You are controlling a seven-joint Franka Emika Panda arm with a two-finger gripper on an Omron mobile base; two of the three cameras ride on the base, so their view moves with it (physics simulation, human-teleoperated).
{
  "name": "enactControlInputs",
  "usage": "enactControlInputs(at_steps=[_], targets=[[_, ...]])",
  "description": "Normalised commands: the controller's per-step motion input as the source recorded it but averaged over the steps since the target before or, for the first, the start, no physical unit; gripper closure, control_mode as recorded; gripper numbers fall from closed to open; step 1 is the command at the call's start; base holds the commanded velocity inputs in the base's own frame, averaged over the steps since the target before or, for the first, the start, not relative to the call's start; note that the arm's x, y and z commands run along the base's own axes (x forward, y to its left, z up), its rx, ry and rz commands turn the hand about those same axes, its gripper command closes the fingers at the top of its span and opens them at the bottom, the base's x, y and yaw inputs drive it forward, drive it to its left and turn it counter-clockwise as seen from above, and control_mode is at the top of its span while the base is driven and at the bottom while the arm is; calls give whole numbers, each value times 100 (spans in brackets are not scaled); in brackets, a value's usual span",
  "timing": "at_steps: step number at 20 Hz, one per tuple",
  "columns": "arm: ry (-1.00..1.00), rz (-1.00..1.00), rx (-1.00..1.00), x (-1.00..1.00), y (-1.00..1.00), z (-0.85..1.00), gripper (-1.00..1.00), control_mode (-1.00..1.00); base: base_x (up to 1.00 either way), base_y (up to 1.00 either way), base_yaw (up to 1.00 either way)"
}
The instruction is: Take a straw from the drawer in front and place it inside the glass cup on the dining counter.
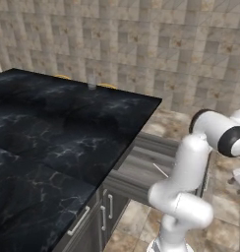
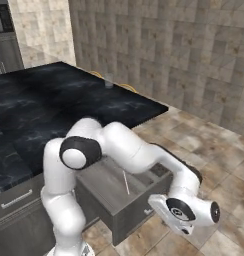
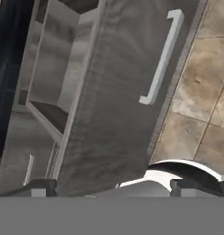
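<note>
On the left, the dining counter (image 1: 53,133) spreads out as a black slab with white veining, and the glass cup (image 1: 92,81) stands upright on its far edge, well away from me. In the right base view the same glass cup (image 2: 109,80) sits near the far rim of the counter (image 2: 54,100), next to something yellow that peeks from behind the edge.

Moving right, the drawer (image 2: 121,192) stands pulled out from under the counter, its grey box open to the top. The straw (image 2: 126,182) lies flat on the drawer's floor, a thin pale stick; from the left base camera I see the straw (image 1: 160,170) on the grey bottom of the drawer (image 1: 141,170) too.

Further right, my gripper (image 3: 111,186) hangs low just outside the drawer's front panel (image 3: 118,92), pointed at its silver handle (image 3: 162,57). My two fingertips (image 3: 40,187) stand wide apart with nothing between them, so my jaws are parted and empty. Beyond them lies the tan tiled floor (image 3: 201,87).
</note>
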Motion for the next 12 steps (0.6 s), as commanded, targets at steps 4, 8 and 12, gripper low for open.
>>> enactControlInputs(at_steps=[4, 8, 12], targets=[[0, 5, -39, -49, 44, 100, -100, -100, 0, 0, 0], [1, 1, -30, -29, 24, 100, -100, -100, 0, 0, 0], [13, 2, -19, -1, 35, 100, -100, -100, 0, 0, 0]])
